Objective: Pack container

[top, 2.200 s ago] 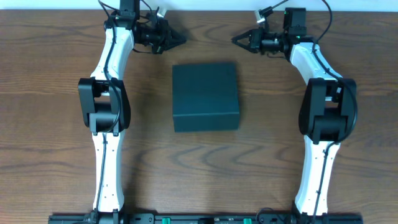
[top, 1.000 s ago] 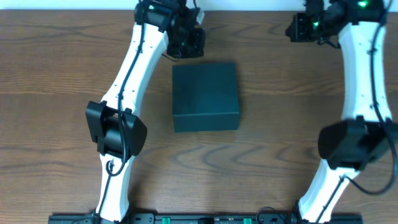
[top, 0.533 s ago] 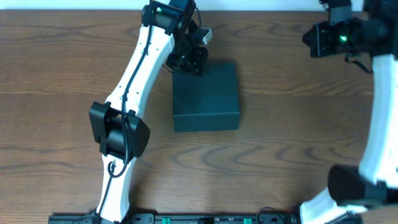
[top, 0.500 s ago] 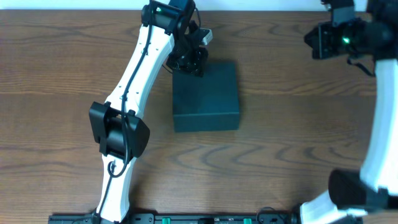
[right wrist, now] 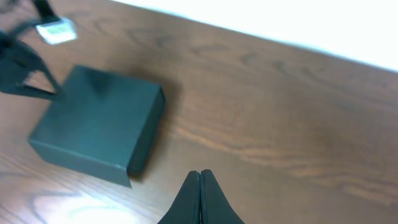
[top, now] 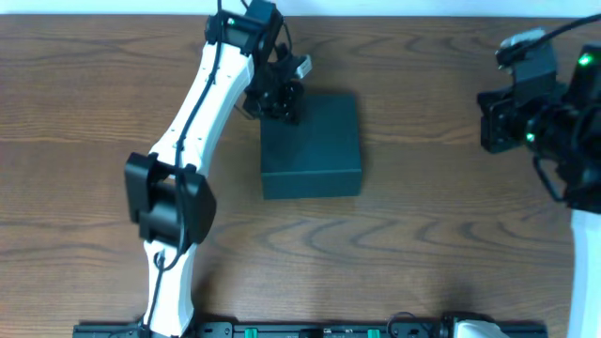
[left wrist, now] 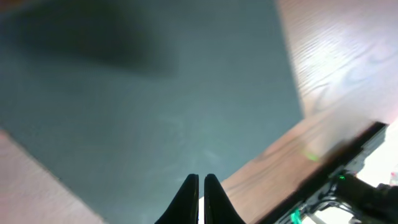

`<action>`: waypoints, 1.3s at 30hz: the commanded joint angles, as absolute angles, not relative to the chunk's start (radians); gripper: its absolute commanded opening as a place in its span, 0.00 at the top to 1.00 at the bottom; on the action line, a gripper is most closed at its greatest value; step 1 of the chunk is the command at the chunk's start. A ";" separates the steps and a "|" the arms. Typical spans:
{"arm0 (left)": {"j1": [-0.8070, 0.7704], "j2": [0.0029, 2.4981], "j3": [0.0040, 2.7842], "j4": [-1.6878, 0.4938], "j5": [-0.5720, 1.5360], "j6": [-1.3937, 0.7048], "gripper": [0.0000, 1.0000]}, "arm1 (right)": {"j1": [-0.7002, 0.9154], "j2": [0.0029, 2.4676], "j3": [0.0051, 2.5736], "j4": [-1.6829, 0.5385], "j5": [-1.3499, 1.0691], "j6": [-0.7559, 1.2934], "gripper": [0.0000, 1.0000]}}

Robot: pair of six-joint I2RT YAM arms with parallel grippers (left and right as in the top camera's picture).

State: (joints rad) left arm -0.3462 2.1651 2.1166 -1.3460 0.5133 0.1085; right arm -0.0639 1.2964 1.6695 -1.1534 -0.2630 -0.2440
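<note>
The container [top: 313, 145] is a plain dark teal-green square box, lid closed, at the middle of the wooden table. My left gripper [top: 278, 105] is shut and empty, right over the box's far-left corner. In the left wrist view its fingertips [left wrist: 201, 181] hover just above the container's lid [left wrist: 155, 99], which fills most of the frame. My right gripper [right wrist: 200, 175] is shut and empty, raised high over the table's right side; its wrist view shows the container [right wrist: 96, 124] to the left. In the overhead view the right arm's gripper and part of its white arm show.
Wooden table [top: 432, 225] all round the container. The table's far edge meets a white wall [right wrist: 298, 25]. The arm bases stand along the near edge [top: 310, 329].
The left gripper has swung in from the far side and risen a little, to over the box's far-left corner. The right arm has lifted and moved out to the right.
</note>
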 commanded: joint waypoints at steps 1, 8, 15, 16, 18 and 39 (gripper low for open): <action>-0.345 1.987 1.935 -1.273 0.420 0.089 0.94 | -0.054 1.261 1.576 -1.109 -0.252 -0.255 0.98; -0.347 1.854 1.585 -0.995 0.411 0.070 0.94 | -0.053 1.262 1.422 -1.039 -0.466 -0.255 0.99; -0.347 1.882 1.579 -0.844 0.451 0.071 0.94 | -0.053 1.275 1.209 -1.047 -0.715 -0.256 0.99; -0.347 1.885 1.579 -0.834 0.467 0.072 0.94 | -0.053 1.275 1.180 -1.045 -0.746 -0.256 0.99; -0.347 1.892 1.579 -0.820 0.495 0.071 0.94 | -0.053 1.275 1.123 -1.034 -0.810 -0.255 0.99; -0.410 2.031 1.579 -0.748 0.648 0.071 0.94 | 0.082 1.275 0.636 -0.538 -0.889 0.006 0.99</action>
State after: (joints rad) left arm -0.4118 2.0018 1.5768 -0.7475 0.6319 0.0746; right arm 0.0448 1.2751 0.6632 -0.5896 -0.8993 -0.0822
